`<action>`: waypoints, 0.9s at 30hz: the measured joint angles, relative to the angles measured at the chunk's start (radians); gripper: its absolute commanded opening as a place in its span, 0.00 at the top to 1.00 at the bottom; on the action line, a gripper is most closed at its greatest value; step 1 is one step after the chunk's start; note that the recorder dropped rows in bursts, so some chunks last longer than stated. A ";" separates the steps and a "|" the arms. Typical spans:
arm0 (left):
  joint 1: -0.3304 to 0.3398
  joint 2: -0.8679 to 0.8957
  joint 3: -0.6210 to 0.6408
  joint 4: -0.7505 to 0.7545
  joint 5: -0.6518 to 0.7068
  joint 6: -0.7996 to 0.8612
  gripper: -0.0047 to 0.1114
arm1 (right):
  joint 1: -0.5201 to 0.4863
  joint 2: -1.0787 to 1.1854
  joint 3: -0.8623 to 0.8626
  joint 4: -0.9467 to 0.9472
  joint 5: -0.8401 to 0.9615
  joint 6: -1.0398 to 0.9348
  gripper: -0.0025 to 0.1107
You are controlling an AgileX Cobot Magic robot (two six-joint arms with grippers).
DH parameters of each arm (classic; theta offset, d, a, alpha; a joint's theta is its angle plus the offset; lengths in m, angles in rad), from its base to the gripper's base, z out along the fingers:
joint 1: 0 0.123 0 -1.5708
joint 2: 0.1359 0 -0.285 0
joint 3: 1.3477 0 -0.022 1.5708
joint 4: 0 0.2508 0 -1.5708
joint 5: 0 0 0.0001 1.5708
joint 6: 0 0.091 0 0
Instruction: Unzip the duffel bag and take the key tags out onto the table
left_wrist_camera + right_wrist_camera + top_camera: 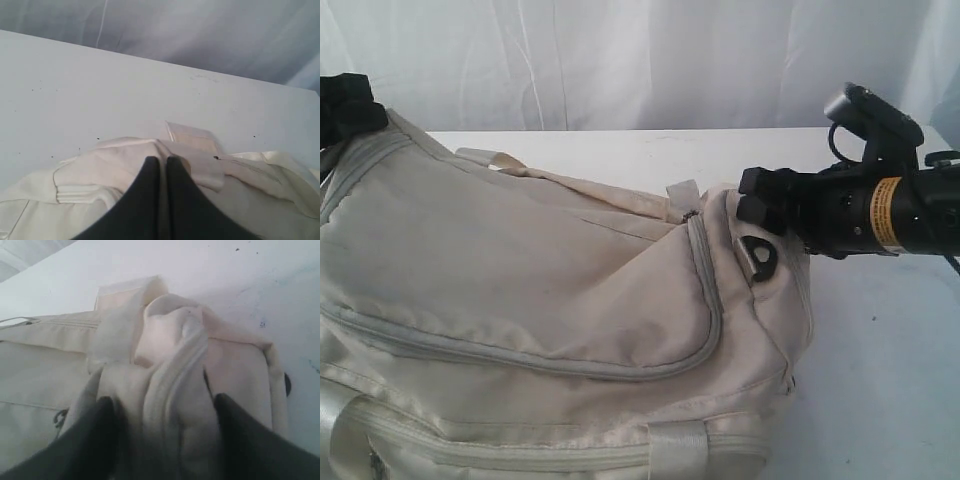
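The cream-beige duffel bag (520, 290) fills the left and lower part of the exterior view, its curved zipper (712, 305) closed. My left gripper (345, 105) sits at the bag's raised far-left end. In the left wrist view it (163, 161) is shut on a fold of the bag's fabric (125, 160). My right gripper (756, 198) is at the bag's right end, just above a black D-ring (761, 258). Its fingers (102, 412) stand apart, open, with bunched bag fabric (170, 380) between them. The key tags are hidden. The bag lies on the white table (880, 380).
A white curtain (640, 60) hangs behind the table's far edge. Bare tabletop (75, 85) stretches beyond the bag's far side and to its right. A webbing handle (340, 420) lies at the bag's front left.
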 measured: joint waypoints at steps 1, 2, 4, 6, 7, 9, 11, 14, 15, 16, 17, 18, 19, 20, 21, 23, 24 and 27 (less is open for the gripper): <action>0.000 0.000 0.000 0.000 0.000 0.000 0.96 | 0.000 0.000 -0.002 0.001 -0.004 0.000 0.92; 0.000 0.000 0.000 0.000 0.000 0.000 0.96 | 0.000 0.000 -0.002 0.001 -0.007 0.000 0.98; 0.000 0.000 0.000 -0.002 0.007 0.000 0.96 | 0.000 0.000 -0.004 0.001 -0.007 0.000 0.98; 0.000 0.000 0.000 -0.002 0.022 0.000 0.96 | 0.000 -0.006 -0.004 -0.017 -0.001 0.000 0.98; 0.000 0.000 0.000 -0.002 0.032 0.000 0.96 | 0.000 -0.012 -0.004 -0.031 0.007 0.000 0.98; 0.006 0.000 0.000 -0.002 0.034 0.000 0.96 | -0.003 -0.033 -0.004 -0.057 0.015 0.000 0.98; 0.024 0.000 0.000 -0.002 0.027 0.000 0.96 | -0.018 -0.061 -0.004 -0.074 0.015 0.000 0.98; 0.063 0.000 0.002 -0.002 0.012 0.000 0.96 | -0.058 -0.096 -0.004 -0.099 0.013 0.000 0.98; 0.079 0.000 0.003 0.000 0.005 0.000 0.96 | -0.074 -0.103 -0.004 -0.115 0.008 0.000 0.98; 0.095 0.000 0.005 0.000 -0.007 0.000 0.96 | -0.089 -0.110 -0.004 -0.130 -0.004 0.000 0.98; 0.111 0.000 0.005 0.000 -0.025 0.000 0.96 | -0.101 -0.112 -0.004 -0.141 -0.020 0.000 0.98; 0.122 0.000 0.005 0.000 -0.042 0.000 0.96 | -0.115 -0.114 -0.004 -0.146 -0.045 0.002 0.98; 0.137 0.000 0.005 0.002 -0.069 0.000 0.96 | -0.128 -0.114 -0.004 -0.148 -0.068 0.002 0.98; 0.145 0.000 0.005 0.002 -0.086 0.000 0.96 | -0.137 -0.114 -0.004 -0.151 -0.085 0.002 0.98; 0.153 0.000 0.005 0.002 -0.104 0.000 0.96 | -0.146 -0.114 -0.004 -0.151 -0.100 0.002 0.98; 0.163 0.000 0.005 0.004 -0.124 0.000 0.96 | -0.151 -0.114 -0.004 -0.153 -0.112 0.002 0.98; 0.165 0.000 0.005 0.006 -0.133 0.000 0.96 | -0.152 -0.114 -0.004 -0.155 -0.115 0.002 0.98; 0.169 0.000 0.005 0.007 -0.148 0.000 0.96 | -0.159 -0.116 -0.004 -0.157 -0.126 0.002 0.98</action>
